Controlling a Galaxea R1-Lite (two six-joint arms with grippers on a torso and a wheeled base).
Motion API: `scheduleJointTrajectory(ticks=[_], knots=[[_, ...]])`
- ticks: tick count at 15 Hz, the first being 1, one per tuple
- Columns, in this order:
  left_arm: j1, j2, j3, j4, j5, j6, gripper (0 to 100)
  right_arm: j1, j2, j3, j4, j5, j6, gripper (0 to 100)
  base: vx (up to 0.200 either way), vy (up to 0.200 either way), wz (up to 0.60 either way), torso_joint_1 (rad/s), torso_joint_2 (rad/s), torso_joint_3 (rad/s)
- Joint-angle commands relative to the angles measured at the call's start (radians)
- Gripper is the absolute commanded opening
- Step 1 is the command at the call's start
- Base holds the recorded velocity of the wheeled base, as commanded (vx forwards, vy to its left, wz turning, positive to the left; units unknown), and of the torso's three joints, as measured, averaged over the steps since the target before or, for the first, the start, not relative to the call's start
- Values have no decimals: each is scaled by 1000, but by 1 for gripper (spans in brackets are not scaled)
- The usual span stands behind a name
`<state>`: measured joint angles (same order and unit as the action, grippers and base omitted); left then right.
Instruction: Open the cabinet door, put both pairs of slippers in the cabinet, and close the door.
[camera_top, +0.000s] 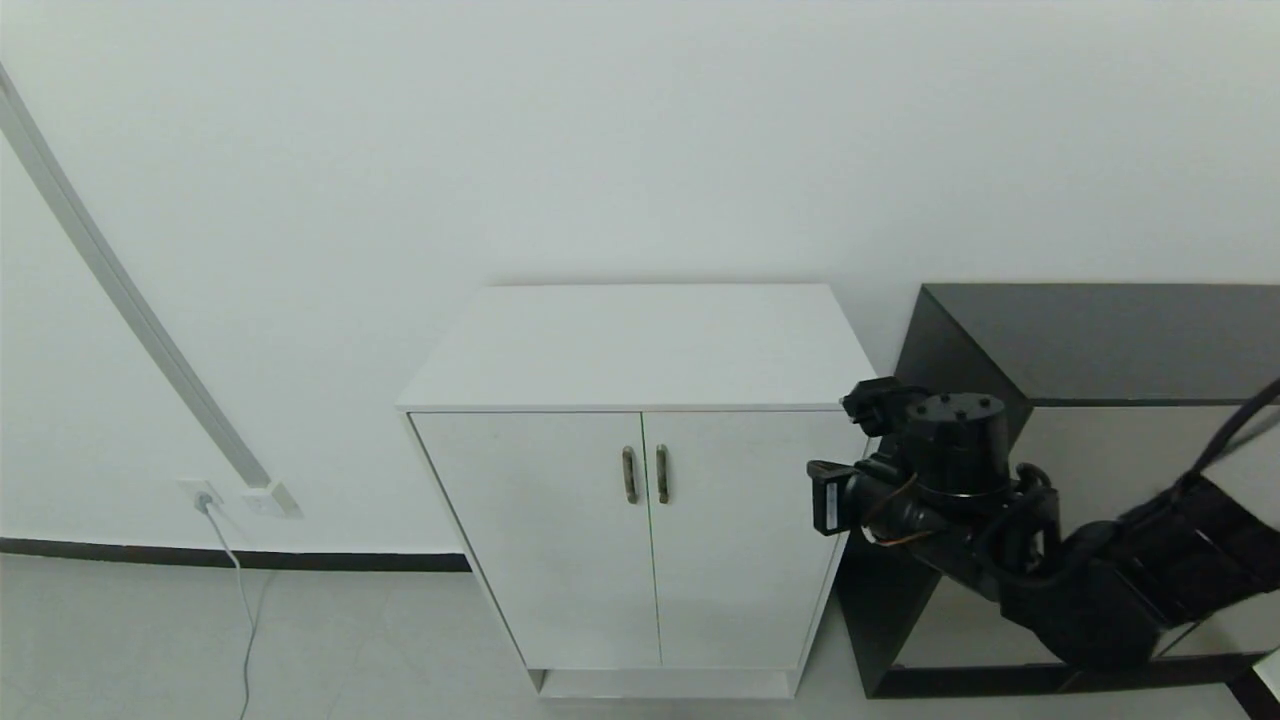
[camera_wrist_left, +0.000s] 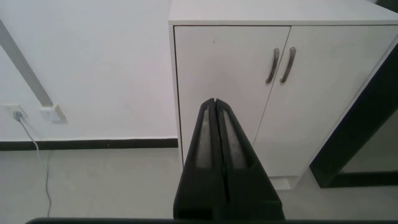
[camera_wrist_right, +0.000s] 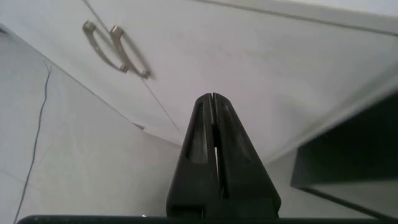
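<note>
The white cabinet stands against the wall with both doors shut. Its two metal handles sit side by side at the middle seam. My right arm hangs by the cabinet's right front edge; its gripper is shut on nothing and points at the right door, below and to the side of the handles. In the left wrist view my left gripper is shut and empty, held back from the left door, with the handles off to one side.
A black glossy cabinet stands directly right of the white one. A wall socket with a grey cable is low on the left wall, under a slanted grey conduit. Grey floor lies open at the front left.
</note>
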<state>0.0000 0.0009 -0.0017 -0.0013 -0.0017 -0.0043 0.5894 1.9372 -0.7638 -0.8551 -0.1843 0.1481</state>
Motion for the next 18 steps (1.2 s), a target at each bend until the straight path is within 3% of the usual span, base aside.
scheduleJointTrajectory(ticks=[1, 3, 11, 13, 15, 18], knots=[[0, 1, 0, 0, 0, 0, 0, -2, -159, 152, -2, -81, -4, 0, 0, 0, 0, 0, 0, 0], [0, 1, 0, 0, 0, 0, 0, -3, -256, 250, -4, -152, -2, 0, 0, 0, 0, 0, 0, 0], [0, 1, 0, 0, 0, 0, 0, -19, -761, 758, 4, -202, -13, 0, 0, 0, 0, 0, 0, 0], [0, 1, 0, 0, 0, 0, 0, -57, -923, 764, 185, -198, -7, 0, 0, 0, 0, 0, 0, 0], [0, 1, 0, 0, 0, 0, 0, -65, -1138, 758, 455, -158, -22, 0, 0, 0, 0, 0, 0, 0], [0, 1, 0, 0, 0, 0, 0, -85, -1299, 764, 616, -93, -24, 0, 0, 0, 0, 0, 0, 0]])
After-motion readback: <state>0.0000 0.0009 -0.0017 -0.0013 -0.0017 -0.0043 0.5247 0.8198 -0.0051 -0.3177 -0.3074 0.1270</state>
